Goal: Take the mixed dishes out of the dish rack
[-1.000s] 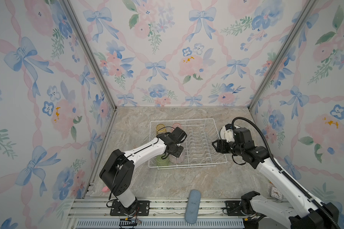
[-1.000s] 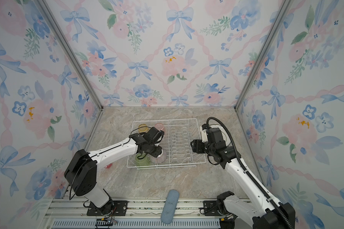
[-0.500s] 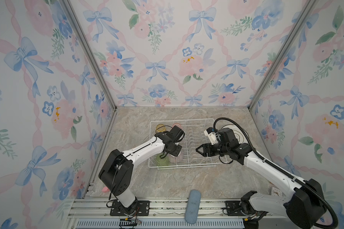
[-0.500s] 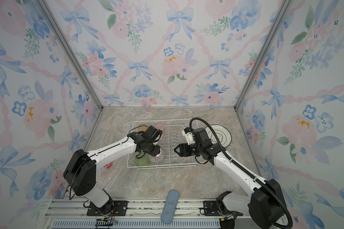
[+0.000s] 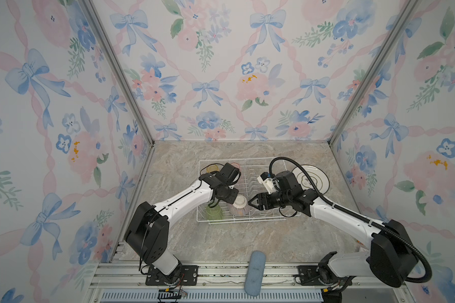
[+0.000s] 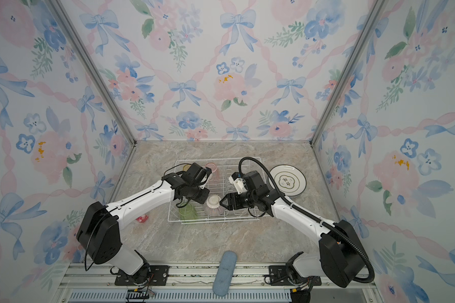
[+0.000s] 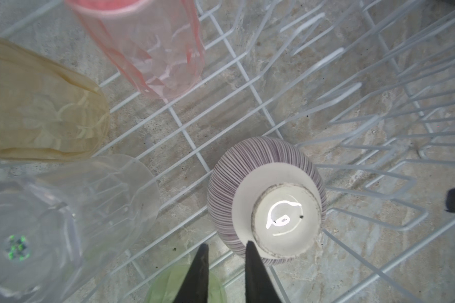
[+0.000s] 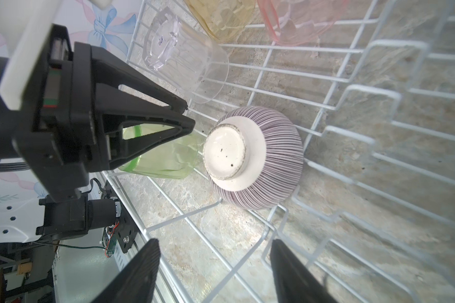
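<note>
The plate slots of the dish rack (image 5: 247, 222) stand empty, and a white plate (image 5: 310, 179) with a dark rim lies flat outside the rack, just beside its far right corner. The plates therefore seem to be done, and the step in hand looks like the striped bowl (image 8: 255, 160). It sits upside down and tilted in the near left part of the rack, at the edge of the prongs, with its pale foot ring turned up. Just beside it, in the rack's near left corner, is the green tumbler (image 5: 214, 212). The clear tumbler (image 8: 184, 63) stands further back along the rack's left side, and the yellow tumbler (image 5: 212, 168) and pink tumbler (image 5: 235, 165) are at the far left end. The left gripper (image 7: 226, 245) hangs over the rack at the bowl's foot ring with its jaws drawn almost together, leaving a narrow gap with nothing in it. One tip overlaps the ring in the left wrist view, but contact cannot be told. The right gripper (image 8: 213, 241) reaches in from the rack's right half with its jaws wide apart and empty, just short of the bowl. The next move probably calls for the right jaws to advance around the bowl's wall, close, and lift it clear of the prongs. The left tips would need to steady the bowl or make room.
</note>
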Controlling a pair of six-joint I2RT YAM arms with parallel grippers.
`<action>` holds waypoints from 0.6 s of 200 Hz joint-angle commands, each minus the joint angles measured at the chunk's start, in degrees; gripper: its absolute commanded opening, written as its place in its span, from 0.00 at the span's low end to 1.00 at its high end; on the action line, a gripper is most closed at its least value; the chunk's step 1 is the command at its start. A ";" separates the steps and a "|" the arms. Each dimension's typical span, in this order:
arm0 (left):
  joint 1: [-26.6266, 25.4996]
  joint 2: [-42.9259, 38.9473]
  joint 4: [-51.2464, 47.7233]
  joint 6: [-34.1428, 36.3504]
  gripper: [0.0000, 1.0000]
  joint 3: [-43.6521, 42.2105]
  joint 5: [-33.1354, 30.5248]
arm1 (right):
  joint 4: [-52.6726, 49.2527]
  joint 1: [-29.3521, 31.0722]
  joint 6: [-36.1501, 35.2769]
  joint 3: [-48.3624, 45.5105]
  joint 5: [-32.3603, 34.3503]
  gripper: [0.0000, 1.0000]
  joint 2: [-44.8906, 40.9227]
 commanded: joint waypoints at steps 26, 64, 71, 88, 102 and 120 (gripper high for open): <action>-2.12 -0.63 -0.30 2.36 0.38 1.28 -2.81 | -0.27 0.68 0.07 1.17 0.70 0.69 0.65; -6.13 -0.80 -0.39 5.44 0.58 2.04 -6.60 | -4.74 0.42 -2.09 2.28 4.24 0.70 -1.49; -6.89 -0.75 -0.47 6.01 0.60 2.34 -6.87 | -5.32 0.22 -2.37 2.43 4.52 0.70 -1.81; -8.03 0.28 -1.71 6.94 0.60 3.46 -7.15 | -6.61 -0.32 -2.92 2.65 5.06 0.70 -2.49; -8.71 1.95 -3.78 7.23 0.60 4.86 -7.76 | -7.55 -1.17 -3.37 2.56 5.32 0.70 -3.36; -9.37 4.06 -5.08 7.50 0.63 5.81 -8.35 | -8.68 -2.42 -3.71 2.46 5.64 0.70 -5.00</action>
